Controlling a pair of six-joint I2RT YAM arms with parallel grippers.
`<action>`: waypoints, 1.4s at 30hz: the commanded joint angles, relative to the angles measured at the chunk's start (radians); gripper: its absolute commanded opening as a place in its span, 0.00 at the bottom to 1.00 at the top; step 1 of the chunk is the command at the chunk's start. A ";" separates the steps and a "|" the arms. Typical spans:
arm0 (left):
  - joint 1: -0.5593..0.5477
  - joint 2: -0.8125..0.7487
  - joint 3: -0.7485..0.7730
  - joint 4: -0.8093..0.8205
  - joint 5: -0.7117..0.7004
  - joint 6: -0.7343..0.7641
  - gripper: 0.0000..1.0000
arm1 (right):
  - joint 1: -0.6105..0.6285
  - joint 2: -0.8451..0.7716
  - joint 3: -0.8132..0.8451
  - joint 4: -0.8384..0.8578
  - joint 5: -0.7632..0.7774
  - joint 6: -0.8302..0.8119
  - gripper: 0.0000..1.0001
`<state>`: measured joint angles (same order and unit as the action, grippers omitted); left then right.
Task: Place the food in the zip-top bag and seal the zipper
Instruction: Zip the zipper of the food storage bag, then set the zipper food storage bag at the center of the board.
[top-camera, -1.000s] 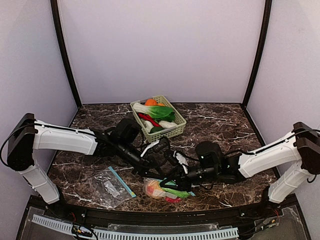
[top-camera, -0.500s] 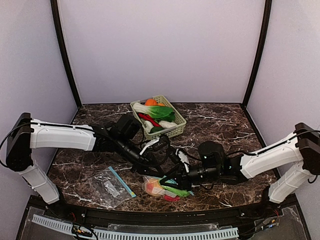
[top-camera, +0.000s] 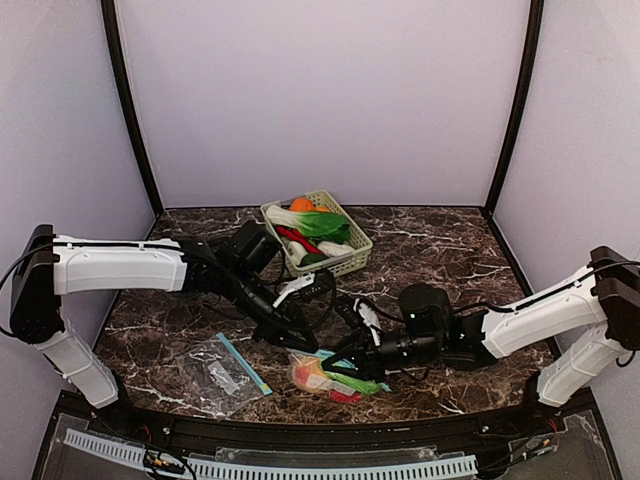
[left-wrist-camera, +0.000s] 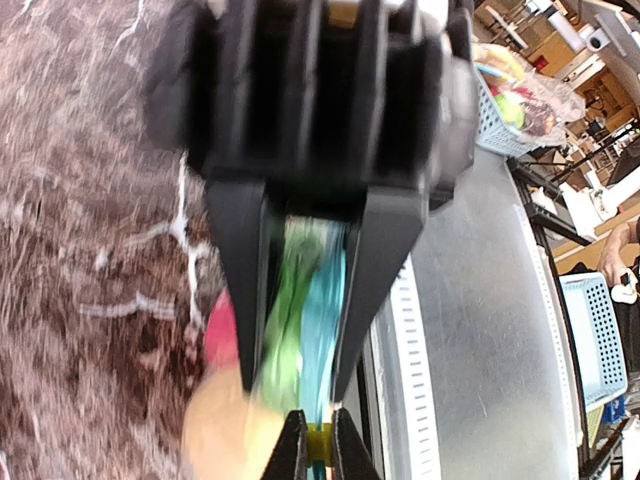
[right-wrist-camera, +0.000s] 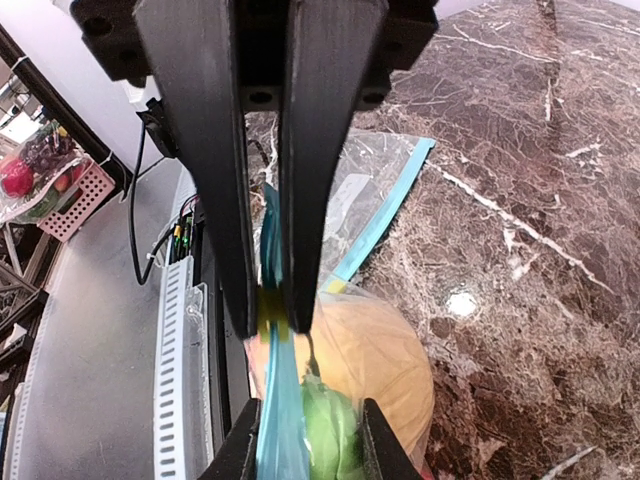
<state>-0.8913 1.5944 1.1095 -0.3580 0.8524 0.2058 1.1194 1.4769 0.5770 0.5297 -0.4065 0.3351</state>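
Bag: the zip-top bag (top-camera: 322, 378) lies on the counter (top-camera: 450, 250) at the lower centre of the top view, between my two grippers, its mouth facing them.
Food: a peach (right-wrist-camera: 375, 360) and greens (right-wrist-camera: 330, 435) show through the plastic in the lower half of the right wrist view, so part of the food is already inside.
Left gripper: my left gripper is clenched on the yellow slider (right-wrist-camera: 270, 306) of the zipper (right-wrist-camera: 283, 410). I hold it there because the slider is what closes the blue strip.
Right gripper: my right gripper is released, its jaws standing apart on either side of the blue strip and the greens without pinching them. The left wrist view is blurred, so I cannot tell whether either jaw touches the plastic.
Why the straddle: as I judge it, the right jaws frame the bag top so it stays in line and cannot bunch while the slider is drawn along.
Stage: sealing, I judge, with the strip not yet visibly closed.
Risk: the greens sit right beside the strip and could catch in it.
Basket: the green basket (top-camera: 352, 255) sits at upper centre, well apart, with an orange (top-camera: 301, 204) and other pieces in it.
Spare bag: a second clear bag (top-camera: 212, 372) lies flat at lower left.
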 joint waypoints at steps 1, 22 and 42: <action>0.043 -0.055 0.000 -0.176 -0.059 0.048 0.01 | 0.003 -0.010 -0.041 -0.077 -0.035 0.001 0.00; 0.074 -0.096 -0.012 -0.226 -0.109 0.078 0.01 | -0.003 -0.036 -0.050 -0.096 -0.017 0.003 0.00; 0.083 -0.474 -0.185 0.201 -0.661 -0.378 0.97 | -0.121 -0.259 0.039 -0.410 0.243 0.095 0.00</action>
<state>-0.8124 1.2369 0.9829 -0.2714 0.4450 -0.0154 1.0779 1.2797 0.5850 0.2230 -0.2710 0.3779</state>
